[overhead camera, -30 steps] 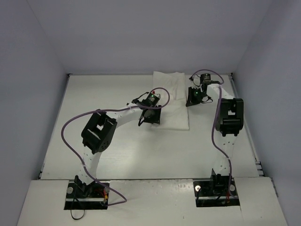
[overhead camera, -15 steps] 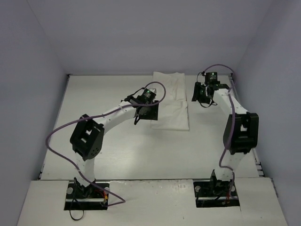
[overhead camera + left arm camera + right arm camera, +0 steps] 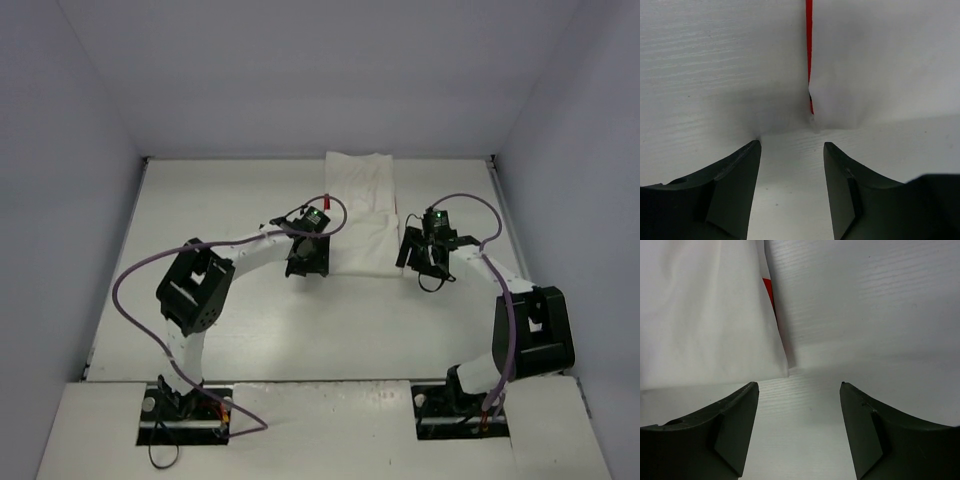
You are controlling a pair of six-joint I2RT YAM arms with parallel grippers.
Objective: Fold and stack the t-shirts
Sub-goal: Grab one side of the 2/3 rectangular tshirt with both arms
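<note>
The white t-shirt (image 3: 365, 220) lies folded into a long strip down the middle of the table, with a sliver of red print showing at its edges. My left gripper (image 3: 307, 264) hangs by the strip's near left corner, open and empty. In the left wrist view the t-shirt (image 3: 875, 60) lies ahead and to the right, its corner just beyond the left gripper (image 3: 791, 146). My right gripper (image 3: 420, 262) stands open and empty by the near right corner. In the right wrist view the t-shirt (image 3: 700, 315) lies ahead and to the left of the right gripper (image 3: 800, 385).
Grey walls close in the white table (image 3: 230, 190) on the left, back and right. The two arm bases (image 3: 185, 405) (image 3: 462, 398) sit at the near edge. Purple cables loop off both arms.
My right gripper has opened and swung from beside the strip's far right edge to its near right corner. My left gripper slid off the cloth to the near left corner.
</note>
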